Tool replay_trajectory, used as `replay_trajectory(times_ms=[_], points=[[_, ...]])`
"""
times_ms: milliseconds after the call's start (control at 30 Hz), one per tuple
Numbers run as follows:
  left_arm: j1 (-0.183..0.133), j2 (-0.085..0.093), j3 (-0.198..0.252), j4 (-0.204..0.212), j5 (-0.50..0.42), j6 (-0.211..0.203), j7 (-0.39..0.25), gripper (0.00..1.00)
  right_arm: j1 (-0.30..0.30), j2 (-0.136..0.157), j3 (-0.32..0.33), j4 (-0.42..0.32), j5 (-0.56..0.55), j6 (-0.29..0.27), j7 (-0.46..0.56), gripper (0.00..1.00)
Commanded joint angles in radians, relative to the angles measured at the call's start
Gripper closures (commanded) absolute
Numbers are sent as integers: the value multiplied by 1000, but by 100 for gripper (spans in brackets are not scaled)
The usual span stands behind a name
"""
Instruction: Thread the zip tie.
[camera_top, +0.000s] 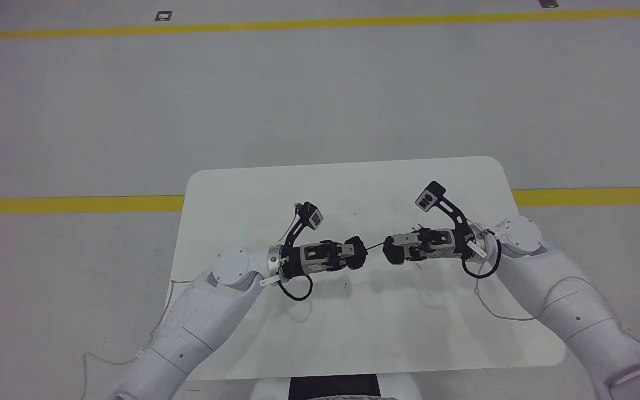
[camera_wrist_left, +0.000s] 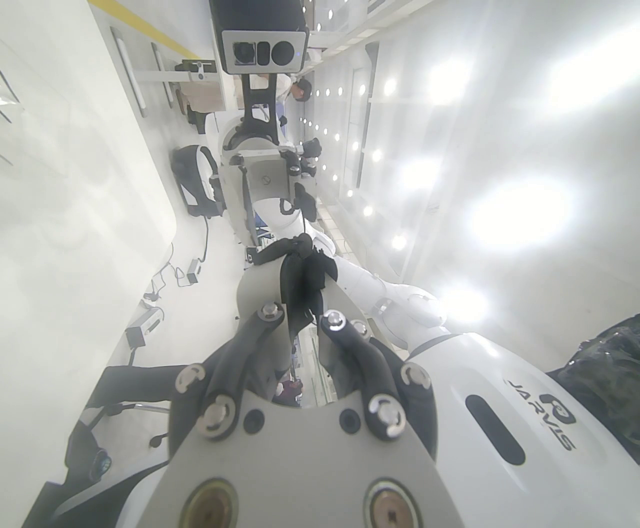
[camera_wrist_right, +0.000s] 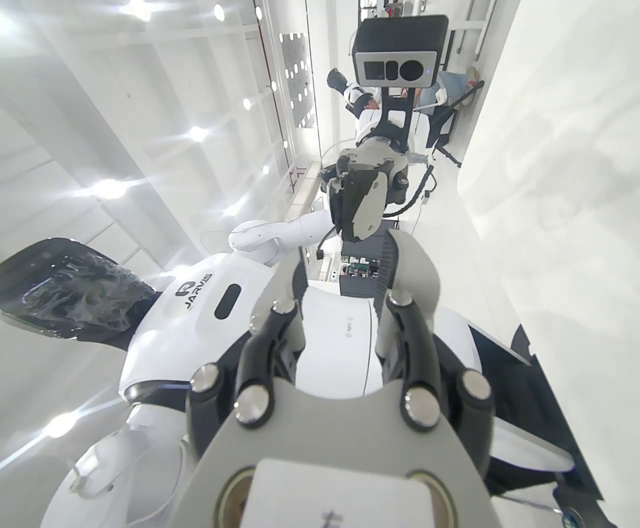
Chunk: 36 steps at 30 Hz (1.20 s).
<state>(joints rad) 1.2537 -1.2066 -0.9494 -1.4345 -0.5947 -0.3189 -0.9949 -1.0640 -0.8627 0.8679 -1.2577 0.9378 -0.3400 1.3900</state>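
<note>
Zip tie (camera_top: 374, 247), seemingly level, lengthwise left-right

Nothing readable on the table (camera_top: 440, 180) or the yellow floor lines (camera_top: 300, 24). Small square floor tag (camera_top: 163, 16), too tiny to read. Dark mark on the white plate (camera_wrist_right: 340, 487) at the right wrist, cut off and illegible.

**Robot lab in an open industrial hall**

Indoor lab-type hall, not a home. The smooth grey floor (camera_top: 300, 100) is marked with long yellow tape lines (camera_top: 300, 24). A plain white table (camera_top: 250, 200) stands by itself as the workstation. The high white ceiling has rows of recessed spotlights (camera_wrist_left: 327, 92) and larger bright lamps (camera_wrist_left: 520, 215). Loose cables (camera_wrist_left: 205, 235) and a power brick (camera_wrist_left: 191, 272) lie on the floor near the table edge.
</note>
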Motion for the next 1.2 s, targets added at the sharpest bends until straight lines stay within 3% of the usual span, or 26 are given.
replay_trajectory(times_ms=[0, 900, 967, 1167], points=[[0, 0, 0, 0, 0, 0, 0, 100, 0, 0, 0, 0, 0, 0, 0, 0], [0, 0, 0, 0, 0, 0, 0, 100, 0, 0, 0, 0, 0, 0, 0, 0], [4, 0, 2, -8, 7, 7, 24, 100, 0, 0, 0, 0, 0, 0, 0, 0], [24, 13, -33, -16, 10, -3, 43, 100, 0, 0, 0, 0, 0, 0, 0, 0]])
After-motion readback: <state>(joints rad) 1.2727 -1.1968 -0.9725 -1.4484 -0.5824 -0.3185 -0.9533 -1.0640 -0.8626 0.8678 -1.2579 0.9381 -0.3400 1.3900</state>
